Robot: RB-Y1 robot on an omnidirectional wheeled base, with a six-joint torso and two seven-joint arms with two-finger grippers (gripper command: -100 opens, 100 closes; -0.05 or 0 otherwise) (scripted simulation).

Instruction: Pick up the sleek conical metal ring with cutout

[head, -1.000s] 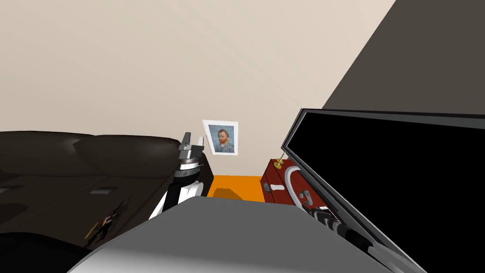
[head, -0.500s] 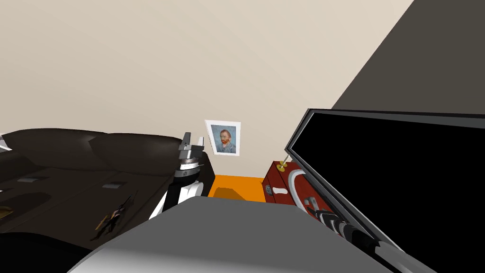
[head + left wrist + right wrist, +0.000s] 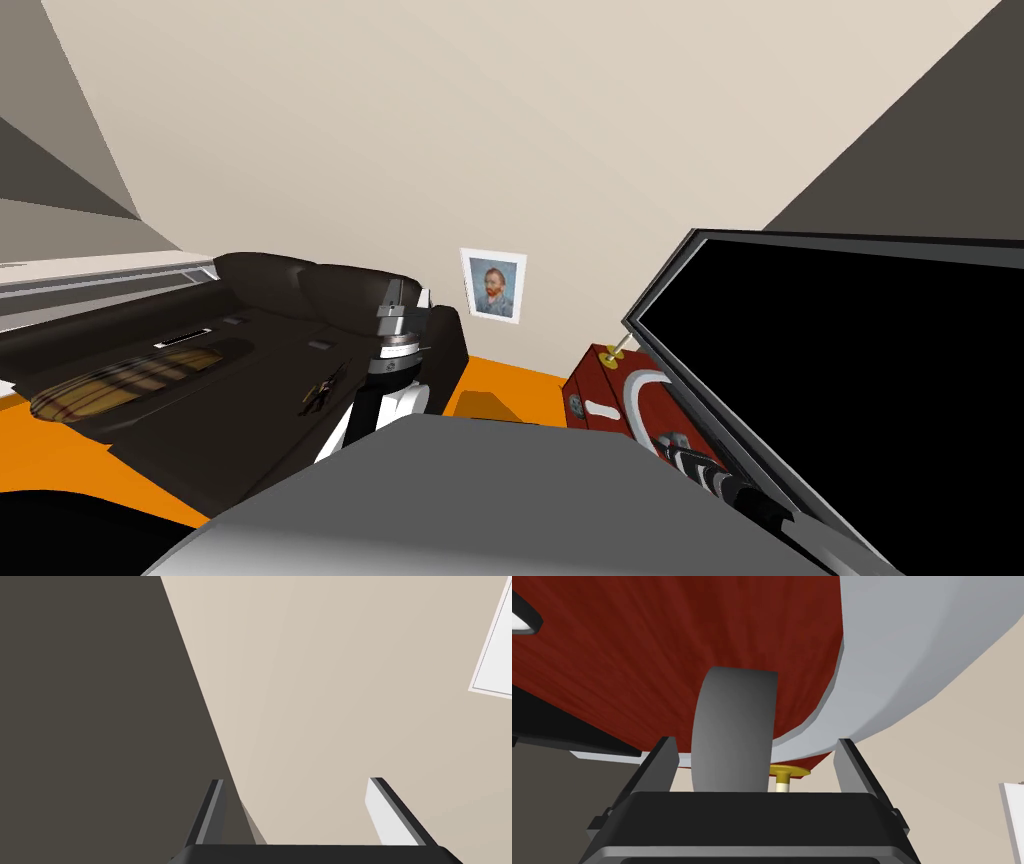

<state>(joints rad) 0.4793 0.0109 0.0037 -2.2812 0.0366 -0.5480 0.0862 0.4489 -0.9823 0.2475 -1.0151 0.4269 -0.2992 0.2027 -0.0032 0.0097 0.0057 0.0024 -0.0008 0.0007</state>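
A pale grey ring (image 3: 640,390) curves over the top of a dark red cabinet (image 3: 598,395) beside the black screen. In the right wrist view its broad band (image 3: 907,671) sweeps across the red top (image 3: 662,641), and a narrower grey strip (image 3: 734,731) stands upright between my fingers. My right gripper (image 3: 757,748) is open around that strip, with a gap on each side. In the head view my right arm (image 3: 705,470) lies low along the screen's edge. My left gripper (image 3: 408,298) is raised in front of my chest, open and holding nothing (image 3: 300,796).
A dark sofa (image 3: 250,340) with a plaid cushion (image 3: 130,380) and a small dark object (image 3: 320,390) fills the left. A large black screen (image 3: 850,400) leans at the right. A yellow-based peg (image 3: 786,772) stands on the cabinet. Orange floor (image 3: 500,385) lies between.
My head view has swung left: sofa, portrait and cabinet slid right, and a window ledge and more orange floor came in at the left. Both arms hold their pose.
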